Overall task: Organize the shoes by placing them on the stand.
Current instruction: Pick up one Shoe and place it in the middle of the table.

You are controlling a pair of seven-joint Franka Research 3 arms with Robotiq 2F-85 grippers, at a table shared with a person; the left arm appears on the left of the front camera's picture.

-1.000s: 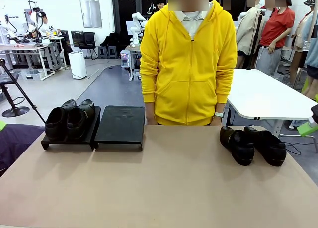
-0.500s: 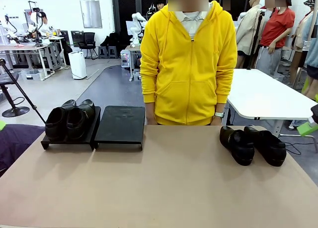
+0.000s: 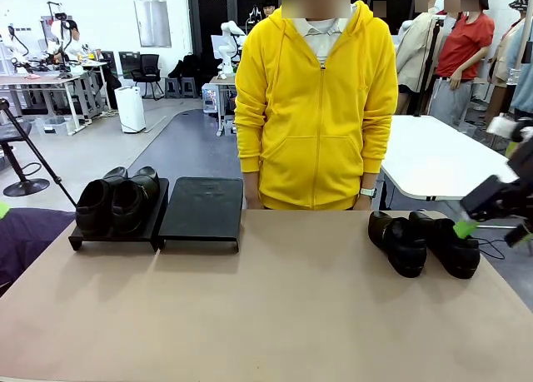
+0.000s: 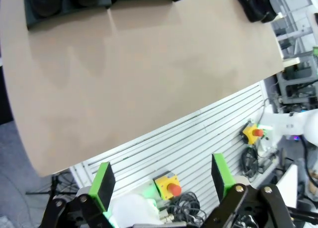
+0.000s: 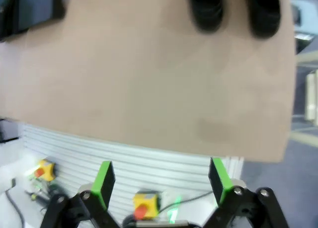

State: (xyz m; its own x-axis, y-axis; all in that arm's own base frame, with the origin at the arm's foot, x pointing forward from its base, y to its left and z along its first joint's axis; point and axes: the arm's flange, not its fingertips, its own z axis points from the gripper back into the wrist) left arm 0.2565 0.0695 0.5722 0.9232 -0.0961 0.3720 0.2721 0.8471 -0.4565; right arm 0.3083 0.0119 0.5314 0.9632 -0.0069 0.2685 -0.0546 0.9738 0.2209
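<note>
Right fingers [image 5: 105, 182] stand wide apart, holding nothing. That arm has just swung in from the right edge, and a green pad now hangs just beside the two loose shoes [image 3: 423, 242] on the table [image 3: 291, 315]. The left fingers [image 4: 104, 181] are likewise spread and empty. The other pair [image 3: 117, 200] sits on the stand [image 3: 202, 205], whose right panel is bare, so a pickup looks imminent.

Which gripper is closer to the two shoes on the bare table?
Right. The right gripper hangs open just beside those shoes; the left gripper sits back off the table's near edge, far away.
</note>
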